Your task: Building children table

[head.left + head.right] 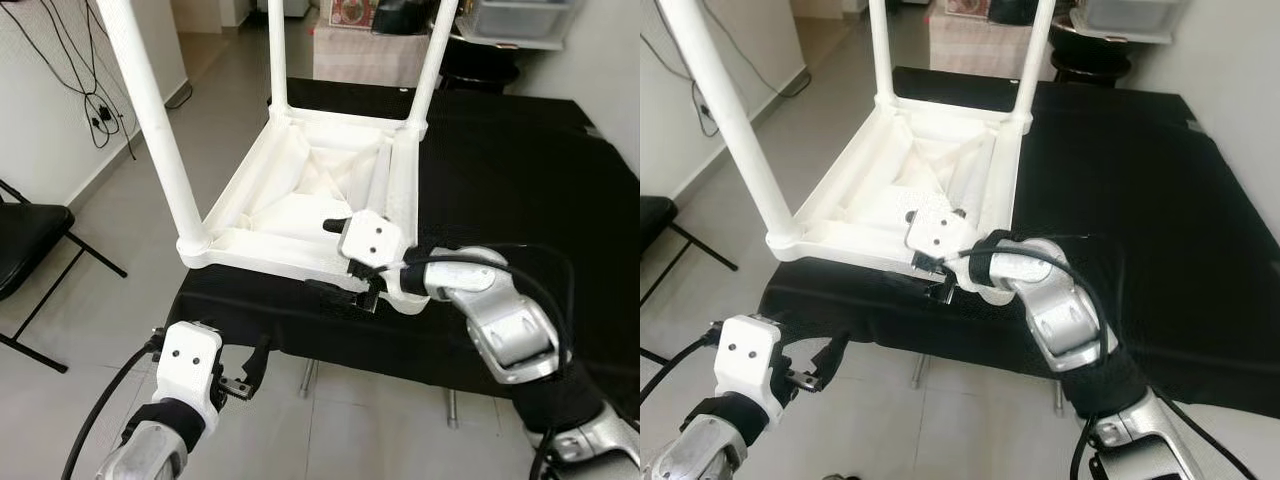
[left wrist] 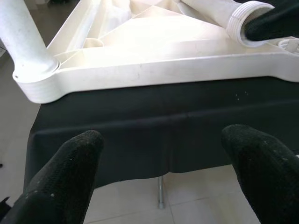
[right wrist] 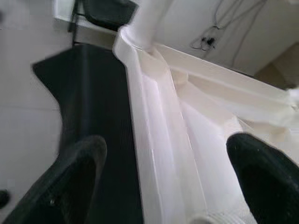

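- Left eye view: a white plastic children's table (image 1: 300, 190) lies upside down on a bench (image 1: 520, 190) covered in black cloth. Three legs stand upright in its corners, and their tops are cut off by the frame's upper edge. A loose fourth leg (image 1: 368, 185) lies slanted inside the upturned tabletop, along the rim on the robot's right. The right gripper (image 1: 362, 283) sits at the near right corner of the tabletop; its white housing hides most of that corner, and its fingers are hard to make out here. The left gripper (image 1: 250, 372) hovers in front of the bench's front edge, over the grey tiled floor (image 1: 90, 320), touching nothing. A black folding chair (image 1: 25, 240) is cut off at the left edge.
- Right eye view: the same scene; the right arm's silver forearm (image 1: 1060, 320) covers part of the bench's near edge.
- Left wrist view: both black fingers (image 2: 70, 172) are spread wide with nothing between them, pointing at the bench's draped front. Above it, the tabletop's rim shows the loose leg's threaded end, partly hidden by a dark finger.
- Right wrist view: blurred; the fingers (image 3: 77, 172) stand apart, straddling the tabletop's rim, and contact is unclear.
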You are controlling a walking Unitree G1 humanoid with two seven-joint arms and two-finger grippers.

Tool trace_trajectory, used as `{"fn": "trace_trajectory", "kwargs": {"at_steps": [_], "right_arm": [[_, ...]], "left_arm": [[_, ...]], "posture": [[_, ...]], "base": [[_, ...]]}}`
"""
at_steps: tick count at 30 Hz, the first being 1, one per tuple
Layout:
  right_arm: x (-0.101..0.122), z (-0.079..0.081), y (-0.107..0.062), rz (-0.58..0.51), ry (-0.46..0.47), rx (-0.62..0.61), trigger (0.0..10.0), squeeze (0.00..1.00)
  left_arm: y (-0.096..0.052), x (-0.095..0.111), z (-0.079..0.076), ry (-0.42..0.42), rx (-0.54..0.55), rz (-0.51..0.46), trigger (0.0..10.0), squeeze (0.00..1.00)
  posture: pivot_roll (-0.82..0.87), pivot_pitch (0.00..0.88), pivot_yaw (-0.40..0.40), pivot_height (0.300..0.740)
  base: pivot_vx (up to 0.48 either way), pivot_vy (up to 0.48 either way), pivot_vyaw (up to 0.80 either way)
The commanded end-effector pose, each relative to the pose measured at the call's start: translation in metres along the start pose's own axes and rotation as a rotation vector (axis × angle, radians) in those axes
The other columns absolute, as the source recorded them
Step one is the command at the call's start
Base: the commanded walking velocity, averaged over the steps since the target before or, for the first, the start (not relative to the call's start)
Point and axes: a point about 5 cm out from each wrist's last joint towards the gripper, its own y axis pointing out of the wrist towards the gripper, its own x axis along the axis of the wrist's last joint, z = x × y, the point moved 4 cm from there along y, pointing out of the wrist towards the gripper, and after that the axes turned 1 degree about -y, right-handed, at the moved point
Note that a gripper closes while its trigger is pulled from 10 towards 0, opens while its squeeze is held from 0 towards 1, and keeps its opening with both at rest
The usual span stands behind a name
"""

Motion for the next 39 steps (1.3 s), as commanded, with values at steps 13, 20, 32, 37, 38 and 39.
{"fn": "trace_trajectory", "kwargs": {"at_steps": [13,20,32,37,38,39], "right_arm": [[-0.045,-0.021,-0.006,0.246,-0.083,-0.136,10.0,0.00],[-0.051,-0.036,-0.007,0.295,-0.053,-0.237,10.0,0.00],[-0.049,-0.054,0.002,0.356,-0.096,-0.381,10.0,0.00],[-0.048,-0.053,0.005,0.370,-0.105,-0.411,10.0,0.00],[-0.047,-0.050,0.007,0.373,-0.107,-0.415,10.0,0.00],[-0.046,-0.046,0.010,0.381,-0.120,-0.422,10.0,0.00]], "left_arm": [[0.000,-0.006,-0.004,0.022,-0.055,0.017,10.0,0.00],[0.000,-0.007,-0.005,0.021,-0.062,0.015,10.0,0.00],[-0.001,-0.005,-0.006,0.032,-0.062,0.008,10.0,0.00],[-0.001,-0.004,-0.006,0.033,-0.059,0.005,10.0,0.00],[-0.001,-0.004,-0.007,0.033,-0.059,0.004,10.0,0.00],[-0.001,-0.004,-0.007,0.033,-0.059,0.003,10.0,0.00]], "posture": [[0.02,0.076,-0.030,0.740],[0.02,0.076,-0.030,0.740],[0.03,0.089,-0.040,0.740],[0.03,0.092,-0.041,0.740],[0.03,0.092,-0.041,0.740],[0.03,0.093,-0.043,0.740]], "base": [[0.000,0.000,0.00],[0.000,0.000,0.00],[0.000,0.000,0.00],[0.000,0.000,0.00],[0.000,0.000,0.00],[0.000,0.000,0.00]]}}
